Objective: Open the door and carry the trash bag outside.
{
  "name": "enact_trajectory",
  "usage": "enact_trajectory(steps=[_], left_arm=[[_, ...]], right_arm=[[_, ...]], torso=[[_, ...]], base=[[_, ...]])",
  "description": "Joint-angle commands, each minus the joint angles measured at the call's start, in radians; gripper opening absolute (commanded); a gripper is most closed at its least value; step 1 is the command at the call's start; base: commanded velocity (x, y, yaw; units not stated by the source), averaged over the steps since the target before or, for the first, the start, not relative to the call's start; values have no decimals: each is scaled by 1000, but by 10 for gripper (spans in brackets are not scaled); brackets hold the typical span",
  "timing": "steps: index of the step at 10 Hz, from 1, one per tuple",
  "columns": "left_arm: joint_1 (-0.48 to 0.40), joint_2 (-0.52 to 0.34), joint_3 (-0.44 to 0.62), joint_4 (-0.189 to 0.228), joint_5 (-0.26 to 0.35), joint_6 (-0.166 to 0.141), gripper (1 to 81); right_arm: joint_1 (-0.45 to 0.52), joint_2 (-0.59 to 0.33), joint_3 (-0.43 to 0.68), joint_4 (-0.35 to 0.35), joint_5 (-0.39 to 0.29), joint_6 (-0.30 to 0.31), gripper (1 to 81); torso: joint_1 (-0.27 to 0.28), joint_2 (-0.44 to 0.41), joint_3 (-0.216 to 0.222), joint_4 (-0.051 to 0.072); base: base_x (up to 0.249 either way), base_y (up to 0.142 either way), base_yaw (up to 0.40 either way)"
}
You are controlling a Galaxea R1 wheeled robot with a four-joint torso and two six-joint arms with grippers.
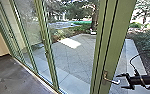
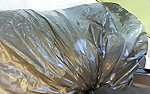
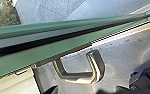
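Up close in the left wrist view, here's the trash bag, its creased plastic bunching tightly at the neck, folds fanning away from that gather. The body runs beyond view, so I can't call its full long axis, and whether the left tool is open or closed, I can't tell either.

Over in the head view, the right tool is open, prongs spread about the door handle's free end; contact I can't tell. That lever points away from the green door frame toward the right arm, sloping slightly down, and the frame's upright edge stands just beside the prongs. Left of it, dark floor lies open up to the threshold along the glass panels. Beyond, a broad stretch of paving reaches to shrubs and a tree trunk.
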Motion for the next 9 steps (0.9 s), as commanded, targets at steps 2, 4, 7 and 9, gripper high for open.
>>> enact_trajectory(steps=[2,4,7,9], left_arm=[[-44,-8,1,-5,51,-1,10],[-44,-8,1,-5,51,-1,10],[-44,-13,-4,-6,51,-1,10],[-44,-10,-4,-6,49,-1,10]], right_arm=[[86,31,-47,-26,-52,102,811],[80,75,-71,-64,-52,156,811],[67,138,-122,-122,-107,277,811],[55,149,-113,-227,-131,393,811]], torso=[[0,0,0,0],[0,0,0,0],[0,0,0,0],[0,0,0,0]], base=[[0,0,0],[0,0,0],[0,0,0],[0,0,0]])
